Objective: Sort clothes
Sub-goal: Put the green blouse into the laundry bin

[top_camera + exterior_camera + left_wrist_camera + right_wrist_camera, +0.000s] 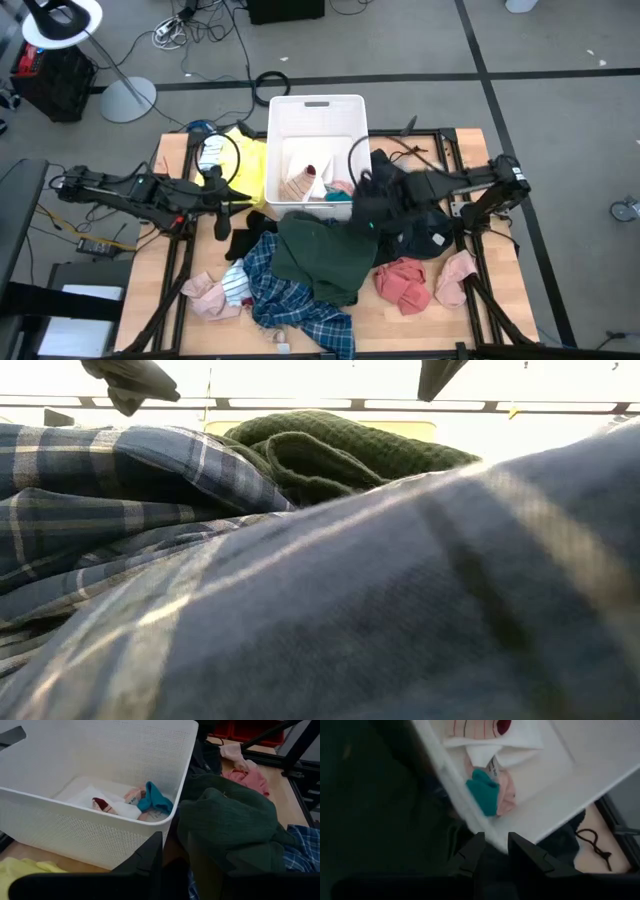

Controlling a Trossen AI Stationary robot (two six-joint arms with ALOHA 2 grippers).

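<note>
While the right gripper (494,851) hangs at the white basket's (560,800) rim, jaws slightly parted and empty, a teal sock (485,795) lies inside; the left gripper (175,865), jaws apart, holds nothing beside the dark green garment (230,820) on the table

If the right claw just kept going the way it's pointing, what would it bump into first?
Probably the white basket: the right gripper points at its near rim, fingers slightly apart, with the teal sock just beyond, though depth is hard to judge.

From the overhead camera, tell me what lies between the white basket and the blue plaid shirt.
In the high view, the dark green garment lies heaped between the white basket and the blue plaid shirt, overlapping the shirt's upper edge.
</note>
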